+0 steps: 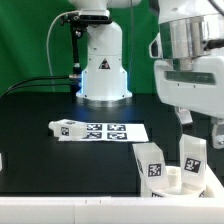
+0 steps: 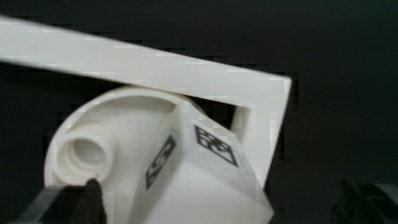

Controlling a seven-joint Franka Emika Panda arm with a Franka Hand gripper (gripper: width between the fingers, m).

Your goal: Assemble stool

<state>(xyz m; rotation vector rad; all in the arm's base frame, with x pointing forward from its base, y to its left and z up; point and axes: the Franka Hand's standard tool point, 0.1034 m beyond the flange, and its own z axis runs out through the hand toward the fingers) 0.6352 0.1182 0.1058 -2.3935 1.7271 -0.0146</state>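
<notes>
My gripper (image 1: 186,128) hangs at the exterior view's right, just above an upright white stool leg (image 1: 193,157) with a square tag. In the wrist view that leg (image 2: 160,150) fills the space between my jaws; the round seat with a hole faces the camera. The left finger (image 2: 75,200) is at the leg's side, and the right finger (image 2: 370,205) stands off it with a dark gap. The gripper (image 2: 222,212) looks open. A second tagged leg (image 1: 150,160) stands beside it. Another leg (image 1: 62,127) lies by the marker board. The round seat shows between the two standing legs.
The marker board (image 1: 105,131) lies flat mid-table before the robot base (image 1: 103,75). A white bar with a corner (image 2: 178,65) runs behind the leg. The table's white front edge (image 1: 90,210) is close. A white piece (image 1: 2,160) shows at the exterior view's left edge.
</notes>
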